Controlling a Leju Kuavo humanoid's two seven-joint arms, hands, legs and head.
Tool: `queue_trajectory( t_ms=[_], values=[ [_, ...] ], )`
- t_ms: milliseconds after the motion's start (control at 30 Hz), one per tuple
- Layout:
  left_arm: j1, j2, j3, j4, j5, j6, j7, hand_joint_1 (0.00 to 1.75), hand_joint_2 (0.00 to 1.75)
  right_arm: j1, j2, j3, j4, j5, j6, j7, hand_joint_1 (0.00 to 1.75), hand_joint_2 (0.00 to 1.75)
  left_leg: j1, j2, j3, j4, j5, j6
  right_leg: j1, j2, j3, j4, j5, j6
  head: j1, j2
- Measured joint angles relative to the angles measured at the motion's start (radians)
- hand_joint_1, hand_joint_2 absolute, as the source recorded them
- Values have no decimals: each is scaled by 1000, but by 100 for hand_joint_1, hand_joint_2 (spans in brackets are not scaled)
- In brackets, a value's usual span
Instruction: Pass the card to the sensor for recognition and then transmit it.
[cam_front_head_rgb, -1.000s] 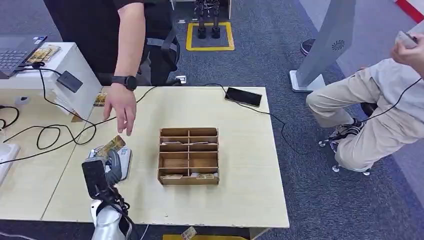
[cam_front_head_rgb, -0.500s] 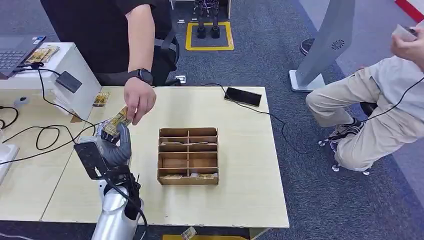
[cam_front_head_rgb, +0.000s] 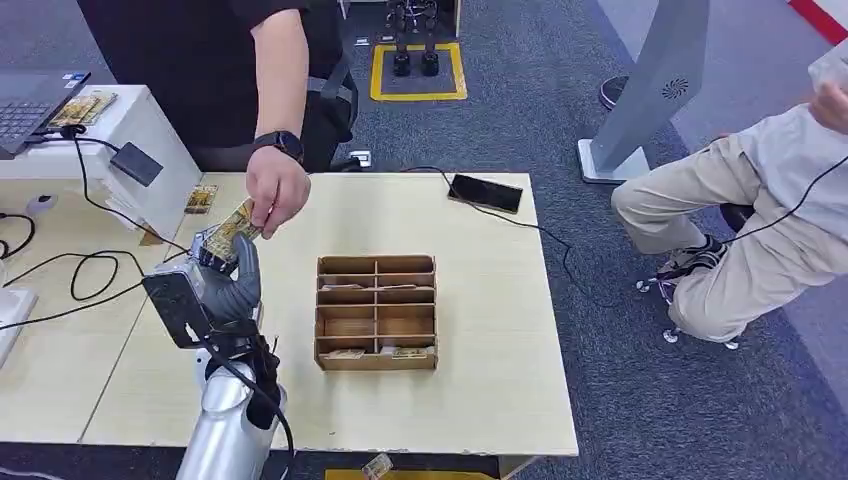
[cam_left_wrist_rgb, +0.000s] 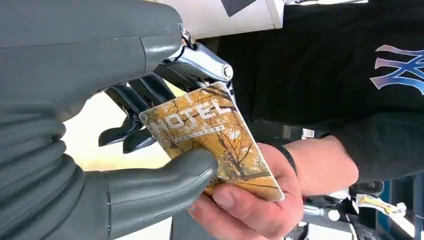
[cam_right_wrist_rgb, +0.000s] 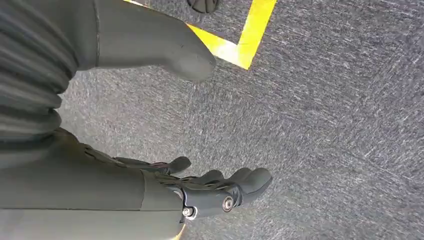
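Observation:
A yellow-brown hotel card (cam_left_wrist_rgb: 215, 140) is pinched between my left hand's thumb and fingers (cam_left_wrist_rgb: 165, 185). In the head view my left hand (cam_front_head_rgb: 232, 275) is raised above the table's left part, holding the card (cam_front_head_rgb: 230, 228) up. A person's hand (cam_front_head_rgb: 277, 198) grips the card's far end; their thumb and fingers (cam_left_wrist_rgb: 250, 210) pinch it. My right hand (cam_right_wrist_rgb: 200, 192) hangs over grey carpet, fingers apart, holding nothing.
A wooden compartment box (cam_front_head_rgb: 378, 311) sits mid-table with cards in its near cells. A white stand with a black reader (cam_front_head_rgb: 138, 162) is at the left, cables (cam_front_head_rgb: 95, 270) trailing. A phone (cam_front_head_rgb: 487, 193) lies at the far edge. A seated person (cam_front_head_rgb: 760, 210) is at the right.
My left hand has lifted the card from low over the table up to the person's hand. The person's hand came back and closed on the card's far end.

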Motion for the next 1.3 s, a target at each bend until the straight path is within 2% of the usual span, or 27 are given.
queue_trajectory(
  t_ms=[33,133,233,567,833,867,933,967,1067,1133,1167,1233,1300],
  values=[
    [-7,4,-4,0,5,-8,16,0,175,0,0,0,1,0,0,0,0,175,0,0,0,0,0,0,0,0,0,0,0,0,0,0],
    [-30,24,-20,7,7,-31,51,0,175,-1,0,0,7,-2,0,-1,0,175,0,0,0,0,0,0,0,0,0,0,0,0,0,0],
    [-43,41,-23,17,14,-15,56,0,175,0,0,0,10,-10,0,2,0,175,0,0,0,0,0,0,0,0,0,0,0,0,0,0],
    [-8,71,-24,-2,21,3,-15,0,175,0,0,0,11,-24,0,2,0,175,0,0,0,0,0,0,0,0,0,0,0,0,0,0],
    [62,63,-30,-77,-16,98,-98,0,175,1,3,0,-3,-29,0,26,0,175,0,0,0,0,0,0,0,0,0,0,0,0,0,0],
    [69,62,-34,-87,-18,104,-102,0,0,1,5,0,-7,-29,0,28,0,175,0,0,0,0,0,0,0,0,0,0,0,0,0,0],
    [80,61,-42,-101,-19,107,-111,0,0,1,6,0,-11,-28,0,31,0,175,0,0,0,0,0,0,0,0,0,0,0,0,0,0],
    [89,60,-44,-113,-19,110,-120,0,175,1,8,0,-15,-27,0,30,0,175,0,1,0,0,0,0,0,0,0,0,0,0,0,0],
    [117,61,-60,-153,-32,109,-164,0,175,2,10,0,-19,-24,0,21,0,175,0,0,0,0,0,0,0,0,0,0,0,0,0,0],
    [135,69,-75,-189,-53,85,-219,0,175,0,10,0,-18,-22,0,0,0,175,0,0,-1,0,0,0,0,1,0,0,0,0,0,0],
    [149,79,-85,-217,-61,42,-252,0,175,-1,10,0,-13,-24,0,-11,0,175,0,1,-1,0,0,0,0,1,0,0,0,0,0,0],
    [180,95,-100,-267,-65,-33,-279,0,175,1,8,0,-6,-32,0,-26,0,175,0,1,0,0,-1,0,0,1,0,0,0,0,0,0],
    [203,105,-109,-302,-66,-64,-285,0,175,0,8,0,-1,-32,0,-30,0,175,0,1,-1,0,-1,0,0,1,0,0,-1,0,0,0]
  ],
)
